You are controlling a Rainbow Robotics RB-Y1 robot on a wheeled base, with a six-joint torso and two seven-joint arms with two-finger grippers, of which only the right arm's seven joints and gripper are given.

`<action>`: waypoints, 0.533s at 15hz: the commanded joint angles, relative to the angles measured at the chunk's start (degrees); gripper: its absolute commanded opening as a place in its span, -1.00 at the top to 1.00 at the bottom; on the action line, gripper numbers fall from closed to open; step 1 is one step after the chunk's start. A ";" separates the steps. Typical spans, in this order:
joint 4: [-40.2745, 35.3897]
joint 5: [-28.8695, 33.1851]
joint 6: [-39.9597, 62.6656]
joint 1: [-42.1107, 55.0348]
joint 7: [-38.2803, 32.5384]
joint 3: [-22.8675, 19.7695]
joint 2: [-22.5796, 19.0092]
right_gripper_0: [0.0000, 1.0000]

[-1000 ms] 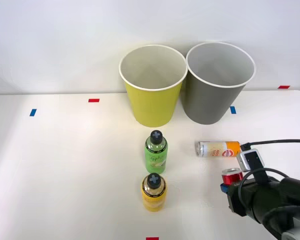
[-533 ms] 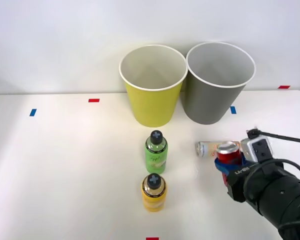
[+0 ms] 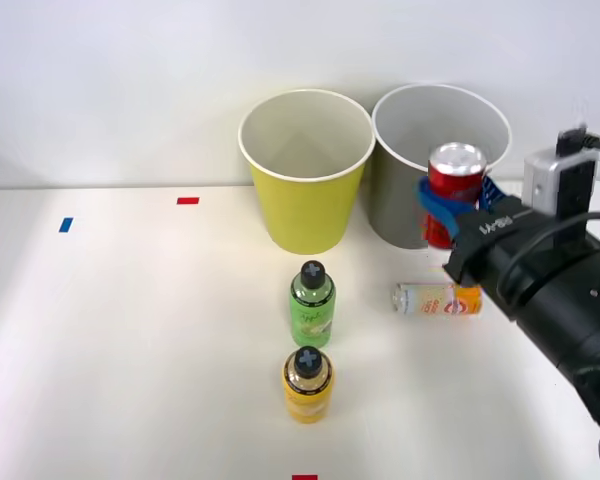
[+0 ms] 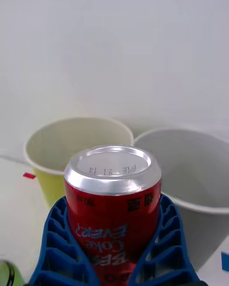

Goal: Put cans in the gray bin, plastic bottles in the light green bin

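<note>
The right hand (image 3: 450,208) gripped the red can (image 3: 454,190) upright between its blue ribbed fingers (image 4: 56,248), holding it raised off the worktop (image 3: 130,330) in front of the gray bin (image 3: 420,150), whose open mouth lay just behind the can. The orange and silver-white can (image 3: 435,298) lay on its side on the worktop below the hand. The green bottle (image 3: 312,305) and yellow bottle (image 3: 307,383) stood upright in front of the light green bin (image 3: 305,175).
</note>
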 commanded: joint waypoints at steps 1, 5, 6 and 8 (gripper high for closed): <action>8.35 -1.18 -4.54 -8.20 -1.51 -2.88 0.64 1.00; 16.61 -2.15 -5.07 -17.43 -3.18 -6.13 0.11 1.00; 18.72 -2.50 -5.16 -19.45 -3.44 -7.01 0.11 1.00; 24.17 -2.94 -5.16 -23.67 -3.44 -7.72 0.20 1.00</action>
